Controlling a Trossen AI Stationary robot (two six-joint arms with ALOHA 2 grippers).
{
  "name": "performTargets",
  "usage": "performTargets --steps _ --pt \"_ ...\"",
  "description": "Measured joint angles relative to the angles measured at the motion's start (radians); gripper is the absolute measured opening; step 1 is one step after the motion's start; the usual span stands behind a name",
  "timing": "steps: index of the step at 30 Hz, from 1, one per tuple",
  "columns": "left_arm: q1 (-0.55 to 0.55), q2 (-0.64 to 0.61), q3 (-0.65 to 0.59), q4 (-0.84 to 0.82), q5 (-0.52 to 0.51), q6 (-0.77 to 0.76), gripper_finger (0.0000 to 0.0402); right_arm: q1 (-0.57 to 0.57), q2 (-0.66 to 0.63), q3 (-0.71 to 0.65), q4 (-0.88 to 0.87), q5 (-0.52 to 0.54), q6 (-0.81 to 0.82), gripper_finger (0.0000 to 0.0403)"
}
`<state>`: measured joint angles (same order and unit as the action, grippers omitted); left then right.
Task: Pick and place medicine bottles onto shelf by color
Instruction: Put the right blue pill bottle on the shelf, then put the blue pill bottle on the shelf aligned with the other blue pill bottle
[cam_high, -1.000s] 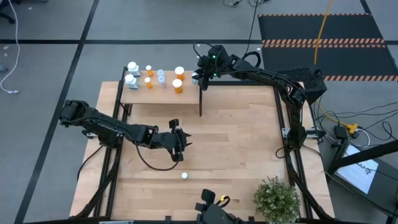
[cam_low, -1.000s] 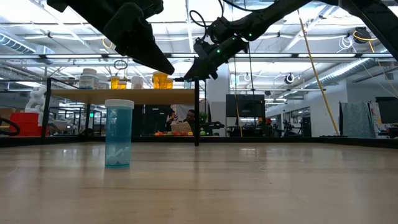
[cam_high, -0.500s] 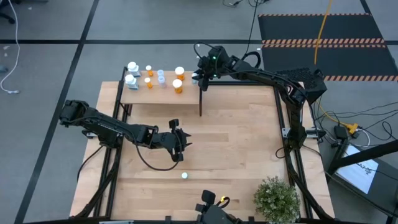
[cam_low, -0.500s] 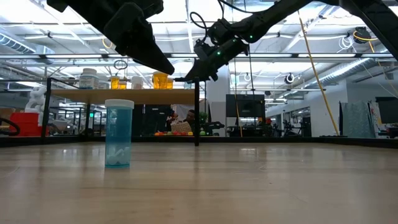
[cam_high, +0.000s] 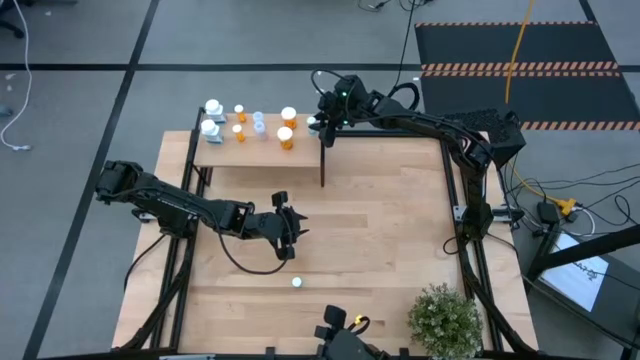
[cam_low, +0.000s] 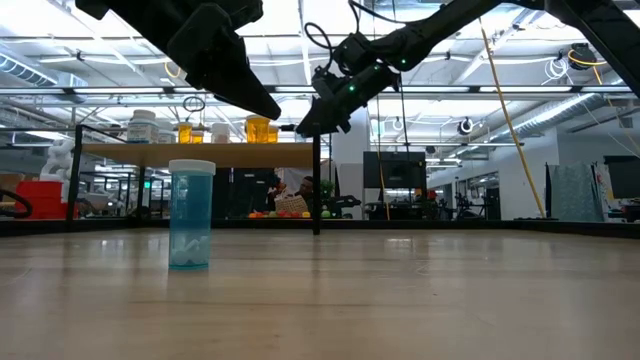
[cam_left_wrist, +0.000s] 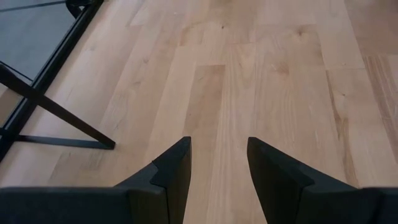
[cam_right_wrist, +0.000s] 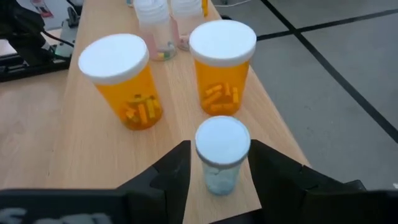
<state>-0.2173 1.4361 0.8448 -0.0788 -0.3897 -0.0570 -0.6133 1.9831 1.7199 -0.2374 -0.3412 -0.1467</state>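
Note:
My right gripper (cam_right_wrist: 219, 163) is open at the shelf's (cam_right_wrist: 81, 155) right end. Its fingers stand close on either side of a pale clear bottle (cam_right_wrist: 222, 155) with a white cap, which stands upright on its base by the shelf's edge. Two orange bottles (cam_right_wrist: 121, 81) (cam_right_wrist: 222, 68) stand just beyond it. Farther left on the shelf (cam_high: 225, 155) are white (cam_high: 212, 108), orange (cam_high: 240, 112) and clear (cam_high: 258, 120) bottles. A bluish bottle (cam_high: 297, 283) (cam_low: 191, 213) stands alone on the table. My left gripper (cam_high: 290, 228) (cam_left_wrist: 219, 162) hangs open above the table's middle, holding nothing.
A thin black leg frame stands at the shelf's right end, just below my right gripper (cam_high: 318, 125). A green potted plant (cam_high: 445, 320) sits at the near right corner. Bare wood (cam_high: 390, 230) lies between the shelf and the plant.
In the high view the pale bottle's white cap now shows at my right gripper's fingertips, where it was mostly covered before. Both arms have otherwise kept still.

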Motion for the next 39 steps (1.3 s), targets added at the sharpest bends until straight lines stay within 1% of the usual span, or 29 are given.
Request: performTargets --steps 15,18,22,26,29,33,36,39 --pt "0.0 0.0 0.0 0.0 0.0 0.0 0.0159 0.0 -0.006 0.0 -0.002 0.0 0.019 0.016" --pt "0.0 0.0 0.0 0.0 0.0 0.0 0.0159 0.0 -0.023 0.0 0.002 0.0 0.031 0.0174" --pt "-0.005 0.0 0.0 0.0 0.0 0.0 0.0159 0.006 -0.063 0.001 -0.017 0.004 0.043 0.0201" --pt "-0.008 0.0 0.0 0.001 0.0 0.0 0.0159 0.018 -0.119 0.001 -0.091 0.007 0.064 0.0225" --pt "-0.008 0.0 0.0 0.002 0.0 -0.005 0.0159 0.047 -0.175 0.001 -0.187 0.058 0.059 0.0237" --pt "-0.018 0.0 -0.001 0.002 0.005 -0.006 0.0159 0.119 -0.261 -0.014 -0.319 0.139 0.048 0.024" --pt "-0.034 0.0 -0.001 0.002 0.006 -0.016 0.0159 0.193 -0.354 -0.082 -0.366 0.199 0.064 0.0237" --pt "-0.056 0.0 -0.001 0.001 0.008 -0.033 0.0159 0.285 -0.477 -0.201 -0.366 0.27 0.104 0.0236"
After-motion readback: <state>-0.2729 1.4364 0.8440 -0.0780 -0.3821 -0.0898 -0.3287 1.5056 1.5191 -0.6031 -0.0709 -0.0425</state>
